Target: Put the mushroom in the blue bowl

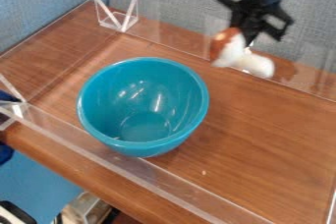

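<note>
1. Mushroom (241, 54) is up off the worktop (262, 140), and we see it hanging at the tip of the end effector (250, 31), toward one o'clock in the camera view.
2. Its reddish-brown cap sits at the black fingers, and the cream-white stem trails down to the right, a little blurred.
3. We read the end effector as clamped tight on the mushroom, pointing straight down, with its dark body running off the top edge.
4. Down at seven o'clock from the mushroom, we have the blue bowl (144, 105), upright on the brown wooden worktop, and nothing lies inside it.
5. Mushroom and bowl are well apart; the toy hangs beyond the bowl's far right rim, not over its mouth.
6. Clear plastic walls (157, 184) border the worktop, and a small clear stand (118, 16) sits at eleven o'clock by the blue backdrop.
</note>
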Motion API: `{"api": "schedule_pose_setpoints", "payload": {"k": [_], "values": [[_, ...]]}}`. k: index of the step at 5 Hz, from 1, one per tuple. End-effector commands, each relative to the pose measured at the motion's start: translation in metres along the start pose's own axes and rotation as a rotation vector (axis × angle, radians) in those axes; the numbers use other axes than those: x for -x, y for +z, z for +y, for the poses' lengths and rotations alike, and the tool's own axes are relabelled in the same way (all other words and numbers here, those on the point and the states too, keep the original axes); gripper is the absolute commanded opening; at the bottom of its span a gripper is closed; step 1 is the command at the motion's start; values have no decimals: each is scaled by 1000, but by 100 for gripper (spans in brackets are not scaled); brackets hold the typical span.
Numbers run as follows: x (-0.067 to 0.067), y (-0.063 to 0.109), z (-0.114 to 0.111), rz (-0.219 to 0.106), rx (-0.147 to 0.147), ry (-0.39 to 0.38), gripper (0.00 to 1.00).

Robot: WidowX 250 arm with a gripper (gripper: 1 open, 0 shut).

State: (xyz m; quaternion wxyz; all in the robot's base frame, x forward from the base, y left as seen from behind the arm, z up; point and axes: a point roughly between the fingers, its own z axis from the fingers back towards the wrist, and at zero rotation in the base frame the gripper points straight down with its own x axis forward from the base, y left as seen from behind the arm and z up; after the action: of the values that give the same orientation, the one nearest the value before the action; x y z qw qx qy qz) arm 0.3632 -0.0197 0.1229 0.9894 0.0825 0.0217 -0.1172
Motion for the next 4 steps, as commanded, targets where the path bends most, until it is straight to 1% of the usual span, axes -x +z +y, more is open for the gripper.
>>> {"api": "schedule_pose_setpoints", "payload": {"k": [1, 2, 3, 4], "values": [[31, 18, 27, -67, -21, 32, 0], [59, -1, 48, -42, -27, 27, 0], [77, -16, 44, -34, -21, -17, 0], [83, -19, 42, -10, 1, 34, 0]]}}
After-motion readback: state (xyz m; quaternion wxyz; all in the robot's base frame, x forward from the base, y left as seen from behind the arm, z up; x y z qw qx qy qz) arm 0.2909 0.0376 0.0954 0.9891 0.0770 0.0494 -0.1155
